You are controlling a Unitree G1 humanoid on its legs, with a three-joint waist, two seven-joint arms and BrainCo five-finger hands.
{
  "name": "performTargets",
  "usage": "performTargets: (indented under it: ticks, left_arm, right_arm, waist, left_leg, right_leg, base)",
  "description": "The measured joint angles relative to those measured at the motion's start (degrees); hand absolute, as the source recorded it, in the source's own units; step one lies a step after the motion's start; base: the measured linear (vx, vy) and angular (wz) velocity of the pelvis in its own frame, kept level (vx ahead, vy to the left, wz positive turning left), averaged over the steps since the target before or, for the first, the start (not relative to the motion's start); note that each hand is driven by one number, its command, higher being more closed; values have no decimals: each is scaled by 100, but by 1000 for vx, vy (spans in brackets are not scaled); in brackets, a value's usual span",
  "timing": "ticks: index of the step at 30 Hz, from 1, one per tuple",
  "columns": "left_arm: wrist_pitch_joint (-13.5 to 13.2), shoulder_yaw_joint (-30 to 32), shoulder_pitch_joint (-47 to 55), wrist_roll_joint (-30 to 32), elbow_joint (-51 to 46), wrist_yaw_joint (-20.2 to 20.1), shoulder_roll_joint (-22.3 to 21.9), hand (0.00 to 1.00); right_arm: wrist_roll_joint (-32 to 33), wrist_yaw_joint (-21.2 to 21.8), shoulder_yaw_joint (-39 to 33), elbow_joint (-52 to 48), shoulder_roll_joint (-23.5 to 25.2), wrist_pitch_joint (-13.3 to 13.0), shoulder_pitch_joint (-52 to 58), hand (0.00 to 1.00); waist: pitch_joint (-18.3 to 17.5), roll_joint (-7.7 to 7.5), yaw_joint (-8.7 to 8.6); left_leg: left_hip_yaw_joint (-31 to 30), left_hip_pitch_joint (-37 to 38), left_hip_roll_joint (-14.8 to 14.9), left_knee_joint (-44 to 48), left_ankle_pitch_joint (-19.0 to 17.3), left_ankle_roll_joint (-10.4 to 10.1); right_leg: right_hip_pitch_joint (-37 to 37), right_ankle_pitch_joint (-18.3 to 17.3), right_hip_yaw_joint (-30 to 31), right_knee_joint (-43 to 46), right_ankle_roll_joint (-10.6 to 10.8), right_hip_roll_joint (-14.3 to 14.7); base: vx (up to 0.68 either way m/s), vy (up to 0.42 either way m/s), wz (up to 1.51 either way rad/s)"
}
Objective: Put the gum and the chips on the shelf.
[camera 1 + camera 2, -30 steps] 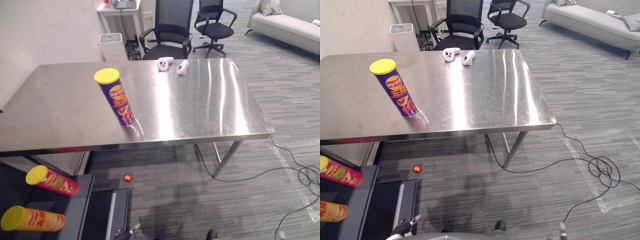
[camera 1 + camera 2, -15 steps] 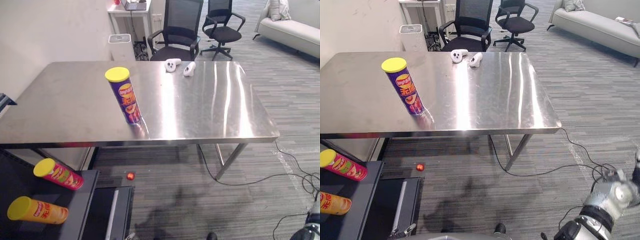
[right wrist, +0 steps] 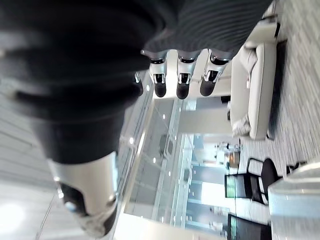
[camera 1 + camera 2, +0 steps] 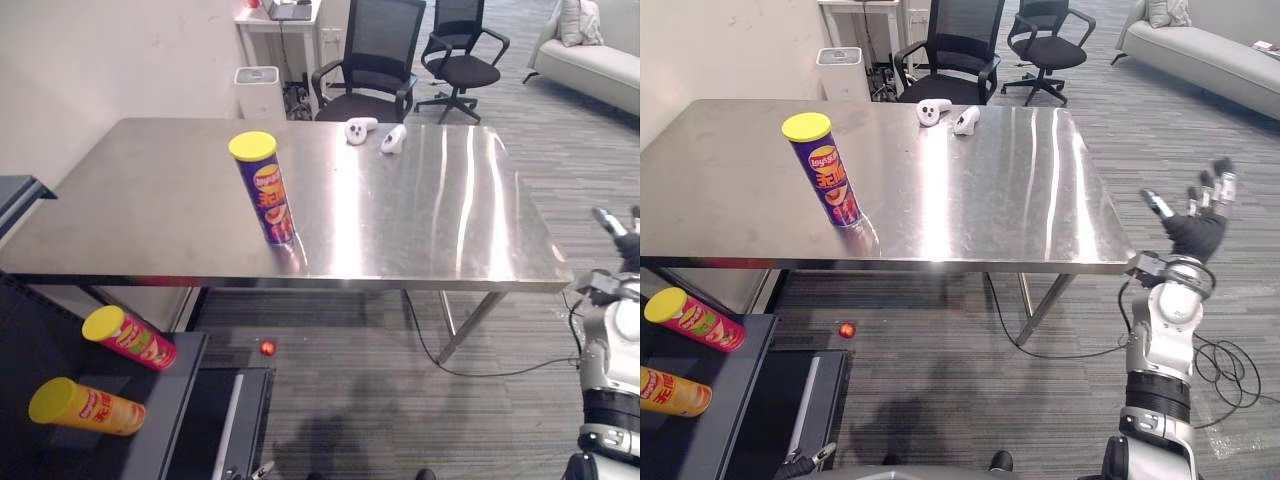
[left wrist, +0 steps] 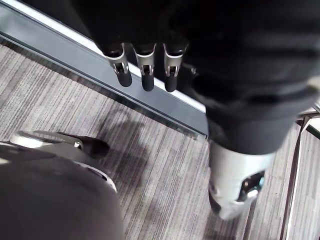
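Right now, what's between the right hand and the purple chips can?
Right eye view: only bare table between right hand and purple can; white controllers sit farther back.

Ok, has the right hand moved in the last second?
Yes. The right hand has come up: half a second ago it was well below the near right corner of the table; now it is open beside that corner.

The location is presenting as an open-plan office. Grey striped carpet [image 4: 1040,400] is covering the floor. A black mesh office chair [image 4: 375,40] and a second swivel chair [image 4: 1050,50] are standing behind a stainless-steel desk [image 4: 450,220]. A light grey sofa [image 4: 1200,55] is sitting beyond them, a white bin [image 4: 258,90] is standing by the wall [image 4: 120,50], and glass partitions [image 3: 160,150] are showing further off.
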Motion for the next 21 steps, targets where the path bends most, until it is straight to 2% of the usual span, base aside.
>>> performTargets:
  ticks: [2, 7, 12, 19, 21]
  left_arm:
    - [-2, -1, 5, 6, -5, -36, 3, 0]
    - [-5, -54, 24, 6, -13, -52, 19, 0]
    - [-9, -96, 38, 3, -78, -49, 20, 0]
    - [-16, -91, 47, -6, -223, -8, 18, 0]
    - [-13, -84, 49, -6, -223, 5, 18, 0]
  right_arm:
    - [4, 327, 320, -13, 17, 22, 2, 0]
    - [9, 628, 1038, -34, 113, 65, 1, 0]
    - [-1, 622, 1361, 18, 278, 78, -99, 0]
    - [-12, 495, 1725, 263, 506, 141, -756, 0]
    - [-14, 480, 1760, 263, 555, 203, -823, 0]
  waist:
    - [3, -8, 41]
    - [6, -12, 112]
    - [20, -20, 234]
    - [290, -73, 393]
    - [353, -87, 495]
  left_leg:
    - [-53, -16, 0, 19, 0, 0]
    - [-178, -95, -12, 71, 3, 4]
    - [-361, -224, -30, 106, 42, 22]
    - [-688, -395, -64, 64, 203, 13]
    - [-748, -436, -71, 41, 241, 13]
  right_leg:
    - [22, -1, -56, 0, 0, -2]
    - [37, -1, -163, 0, 2, -9]
    - [31, -1, -324, 1, 2, -13]
    - [36, -2, -627, 0, 2, -18]
    - [27, -2, -684, -1, 2, -18]
  base:
    - [-19, -14, 13]
    - [-22, -14, 11]
    - [-19, -16, 17]
    - [-37, -17, 25]
    - [-30, -12, 22]
